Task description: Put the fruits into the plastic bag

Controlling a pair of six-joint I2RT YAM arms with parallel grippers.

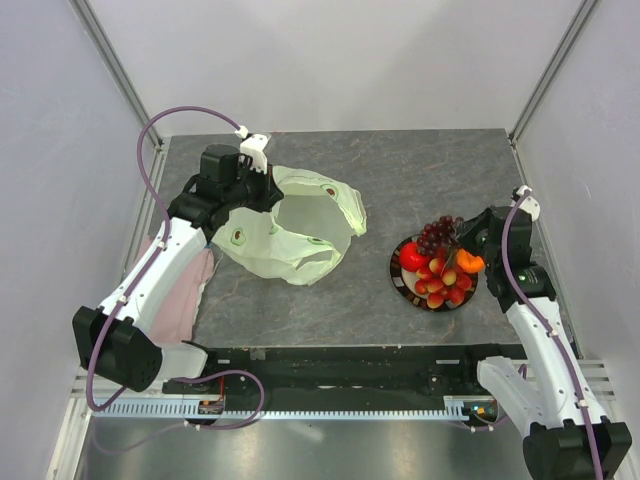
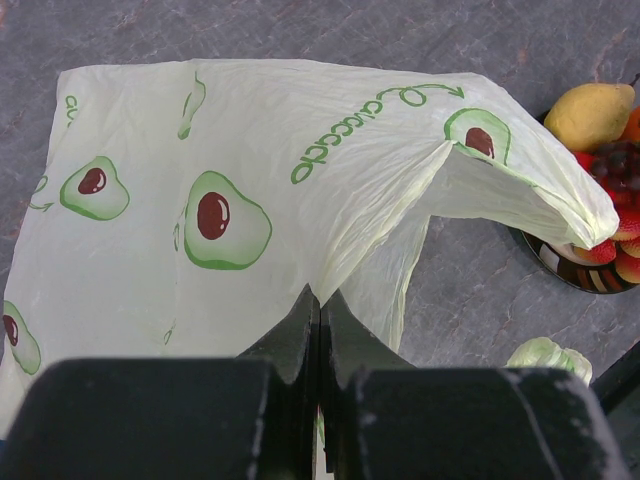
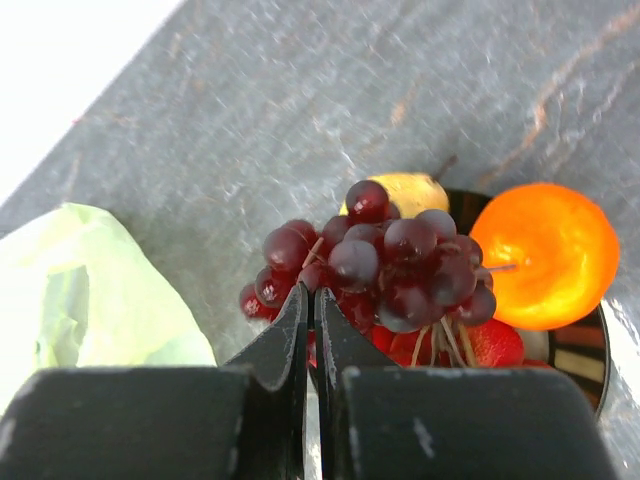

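A: Zero fruits [image 1: 440, 272] bagged so far, judging by the open bag mouth. All are at the plate [image 1: 398, 272].
B: State of left claw [image 2: 320, 300]?
A: Pressed together, pinching the rim of the plastic bag [image 2: 250, 180], which fans out ahead of it.
B: And right claw [image 3: 312, 300]?
A: Jaws pressed together. The grape bunch [image 3: 390, 255] touches its tips just ahead, and the orange [image 3: 545, 255] is ahead-right. Can't tell if a stem is caught. Every fruit is left to move.

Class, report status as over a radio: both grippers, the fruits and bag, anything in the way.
Left gripper shut on plastic bag, mouth open. Right gripper shut on grape bunch at plate. Nothing between plate and bag.
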